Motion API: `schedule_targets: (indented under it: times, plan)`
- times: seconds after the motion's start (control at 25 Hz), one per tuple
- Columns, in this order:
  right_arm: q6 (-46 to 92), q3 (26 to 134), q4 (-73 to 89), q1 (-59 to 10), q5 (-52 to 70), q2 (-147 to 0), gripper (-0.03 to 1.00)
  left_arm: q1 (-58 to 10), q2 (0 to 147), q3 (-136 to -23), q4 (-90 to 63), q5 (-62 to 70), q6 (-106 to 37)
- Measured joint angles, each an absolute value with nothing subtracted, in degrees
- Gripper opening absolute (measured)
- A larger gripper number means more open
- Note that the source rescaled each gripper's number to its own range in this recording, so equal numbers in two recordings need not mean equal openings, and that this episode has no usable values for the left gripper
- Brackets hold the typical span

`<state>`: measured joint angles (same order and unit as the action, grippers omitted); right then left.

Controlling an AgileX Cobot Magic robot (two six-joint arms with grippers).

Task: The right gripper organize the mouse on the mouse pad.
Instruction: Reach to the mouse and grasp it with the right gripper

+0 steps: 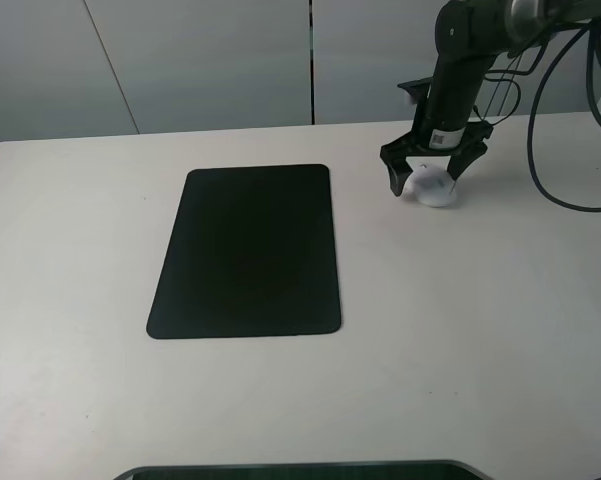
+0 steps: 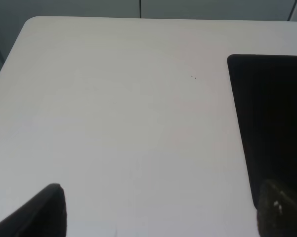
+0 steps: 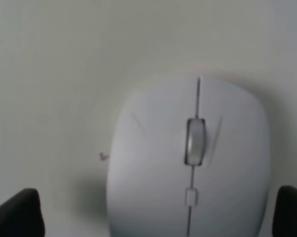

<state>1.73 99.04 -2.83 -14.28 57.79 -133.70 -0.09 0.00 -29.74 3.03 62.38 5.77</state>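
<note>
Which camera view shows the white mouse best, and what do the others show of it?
The right wrist view: the mouse fills the picture, scroll wheel plain. The exterior high view shows it small, between the open jaws of the right gripper. The left wrist view does not show it.

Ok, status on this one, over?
Right gripper open, straddling the mouse. Mouse on table, right of mouse pad, not on it. Left gripper open, empty. Nothing between mouse and pad.
</note>
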Motion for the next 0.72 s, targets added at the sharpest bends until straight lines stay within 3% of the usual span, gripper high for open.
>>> schedule_targets:
  times: [0.72]
  plan:
    - [1.0, 99.0, -4.9, -14.3, 58.1, -134.1, 1.00, -0.1, 0.0, -29.7, 3.0, 62.4, 5.8]
